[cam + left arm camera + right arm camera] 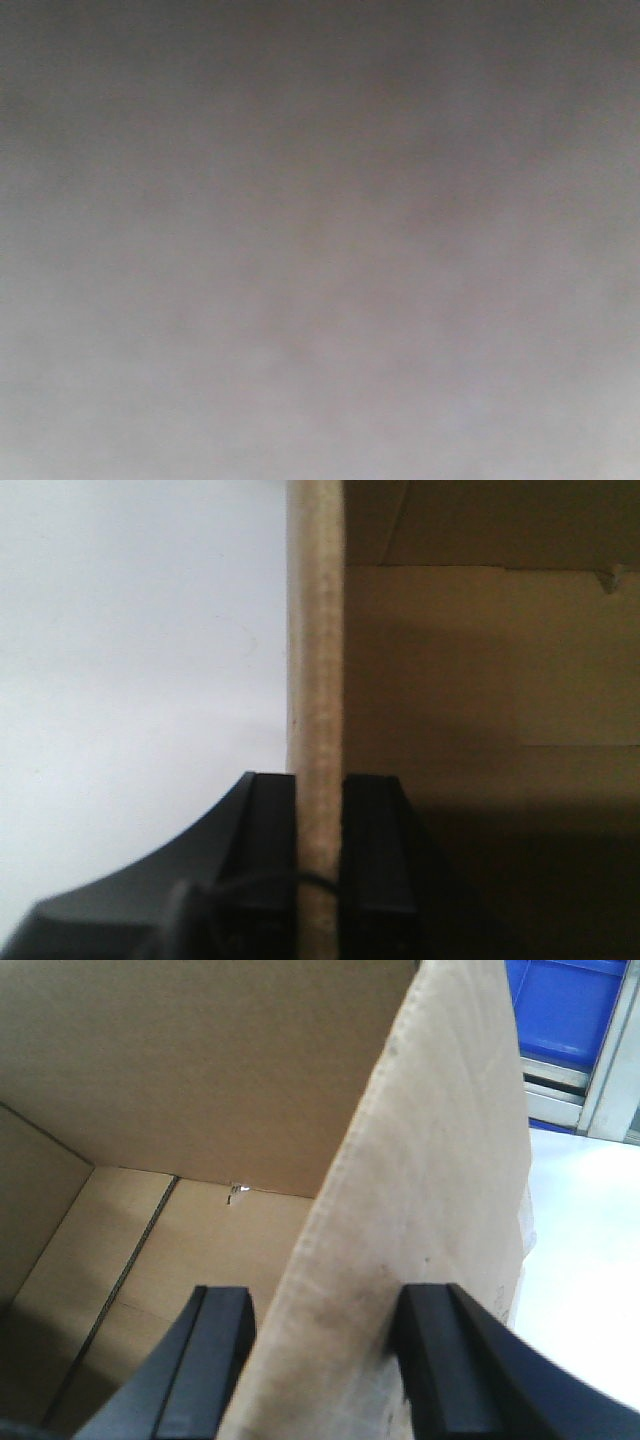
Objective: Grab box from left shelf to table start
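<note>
The box is a brown cardboard carton, open at the top. In the left wrist view I see its inside wall (480,660) and one upright wall edge (318,630). My left gripper (320,785) is shut on that edge, one black finger on each side. In the right wrist view the box's inside (200,1060) shows, with a raised flap (430,1160) slanting up. My right gripper (330,1305) straddles the flap, and both fingers touch it. The black printed panel is hidden. The left shelf's steel rail is out of view. The front view shows only a blurred grey-brown surface (320,240).
A blue plastic bin (565,1005) stands on a pale ledge (555,1080) at the far right, behind the box. A white surface (590,1250) lies to the right of the flap. A white area (130,660) lies left of the box wall.
</note>
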`<act>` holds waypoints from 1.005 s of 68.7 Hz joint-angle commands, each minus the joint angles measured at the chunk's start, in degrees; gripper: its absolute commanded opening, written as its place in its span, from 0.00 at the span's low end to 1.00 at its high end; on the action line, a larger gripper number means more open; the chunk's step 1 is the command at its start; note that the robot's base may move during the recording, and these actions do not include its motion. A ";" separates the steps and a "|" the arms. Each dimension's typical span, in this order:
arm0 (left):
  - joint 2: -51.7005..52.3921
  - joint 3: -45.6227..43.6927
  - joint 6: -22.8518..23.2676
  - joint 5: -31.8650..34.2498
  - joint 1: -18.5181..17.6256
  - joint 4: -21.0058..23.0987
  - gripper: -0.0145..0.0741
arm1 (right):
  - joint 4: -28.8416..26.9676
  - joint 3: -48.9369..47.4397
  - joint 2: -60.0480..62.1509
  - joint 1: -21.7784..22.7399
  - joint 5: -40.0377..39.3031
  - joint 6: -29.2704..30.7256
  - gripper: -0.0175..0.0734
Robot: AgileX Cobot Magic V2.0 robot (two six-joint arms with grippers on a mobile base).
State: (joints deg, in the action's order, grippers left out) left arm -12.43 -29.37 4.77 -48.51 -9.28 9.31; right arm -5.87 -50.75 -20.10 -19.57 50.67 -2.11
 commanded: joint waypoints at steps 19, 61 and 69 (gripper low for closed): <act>-1.18 -1.29 -0.62 6.76 0.14 -7.63 0.06 | -0.82 -2.82 0.12 -0.33 -8.04 1.64 0.26; -1.18 -1.29 -0.62 6.76 0.14 -7.41 0.06 | -0.82 -2.82 0.12 -0.33 -8.04 1.64 0.26; -1.18 -1.29 -0.62 6.76 0.14 -7.41 0.06 | -0.82 -2.82 0.12 -0.33 -8.04 1.64 0.26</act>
State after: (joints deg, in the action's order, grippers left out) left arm -12.43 -29.37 4.77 -48.38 -9.28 9.31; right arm -5.87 -50.75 -20.10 -19.57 50.56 -1.94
